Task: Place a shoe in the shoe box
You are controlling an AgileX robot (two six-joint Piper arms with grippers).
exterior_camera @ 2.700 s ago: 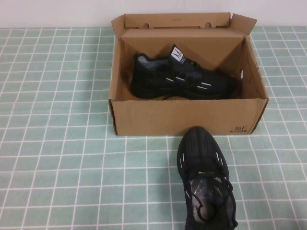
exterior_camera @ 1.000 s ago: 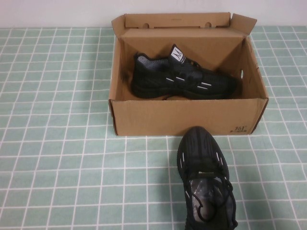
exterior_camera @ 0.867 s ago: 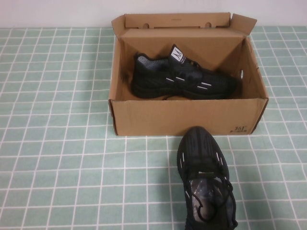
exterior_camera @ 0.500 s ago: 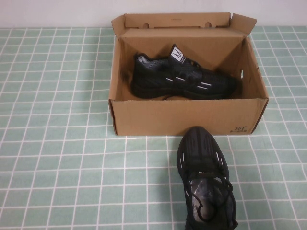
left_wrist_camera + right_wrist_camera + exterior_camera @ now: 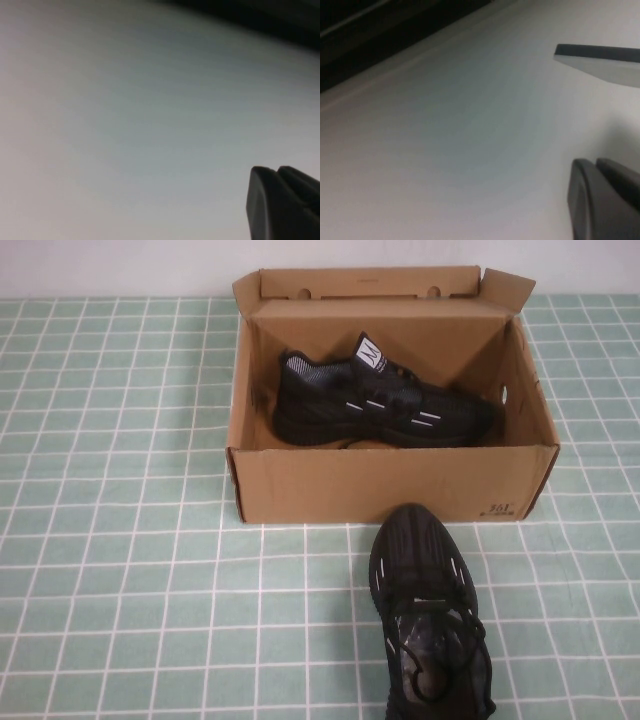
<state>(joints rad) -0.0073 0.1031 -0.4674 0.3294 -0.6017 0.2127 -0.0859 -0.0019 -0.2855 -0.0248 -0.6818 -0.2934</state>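
High view looks down on a worktop (image 5: 120, 570) covered in a pale green cloth with a white grid, running back to a plain light wall along the far edge. Toward the far edge, slightly right of centre, stands the shoe box (image 5: 390, 485), brown corrugated cardboard, open at the top with its lid flaps raised against the wall and small dark print near its front right corner. Inside it a matching sneaker (image 5: 385, 405) lies along the back of the box, its long axis parallel to the far edge, toe toward the right edge and heel toward the left, white tongue tag up. The shoe (image 5: 428, 618) rests on the cloth near the near edge, right of centre, its toe just beside the box's front wall; whether they touch is unclear. Its long axis runs from near edge to far edge, toe toward the box, heel at the near edge and partly cut off, with glossy grey stuffing in its opening. The box's front wall stands between the shoe and the box interior. Neither arm appears over the worktop. Each wrist view shows only a blurred pale surface and a dark edge of the left hand (image 5: 282, 202) and the right hand (image 5: 605, 200); both are pressed together.
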